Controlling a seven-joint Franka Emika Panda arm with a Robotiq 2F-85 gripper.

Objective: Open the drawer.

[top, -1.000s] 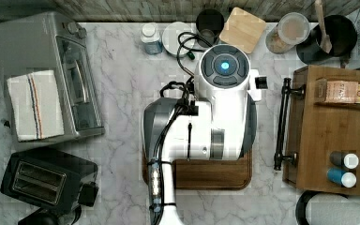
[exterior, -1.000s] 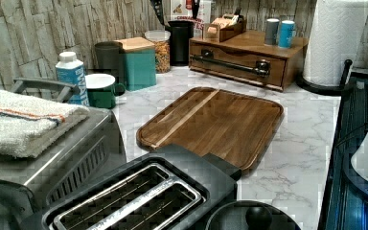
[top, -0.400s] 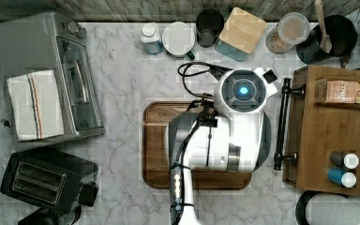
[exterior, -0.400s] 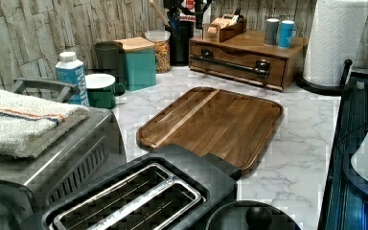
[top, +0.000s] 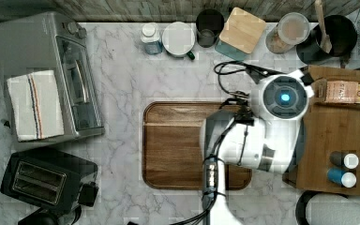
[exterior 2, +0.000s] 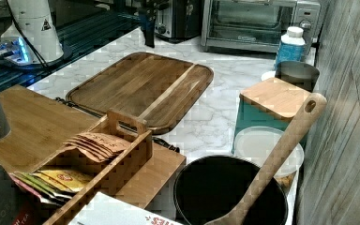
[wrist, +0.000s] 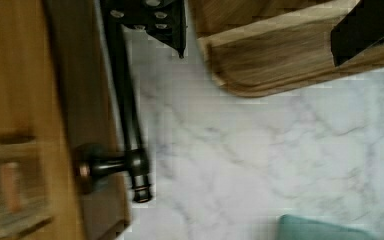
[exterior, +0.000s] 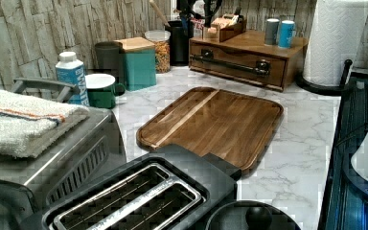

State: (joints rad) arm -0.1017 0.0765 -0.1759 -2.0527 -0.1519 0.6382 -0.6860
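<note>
The drawer is the brown front of a low wooden cabinet, and it sits flush and shut. A long black bar handle runs across it, also seen in the left view and the right view. My gripper is open, its black fingers set wide apart. One finger hangs over the handle bar and the other over the cutting board's corner; neither grips anything. In the top view my wrist hovers at the cabinet's front edge and hides the handle.
A dark cutting board lies in front of the cabinet. A teal box, jars, mugs and a black utensil pot line the back wall. A tea caddy and two shakers stand on the cabinet. Toaster oven and toaster sit far off.
My arm has swung towards the top view's right, from over the board's middle to the cabinet's front edge. The drawer has stayed shut.
</note>
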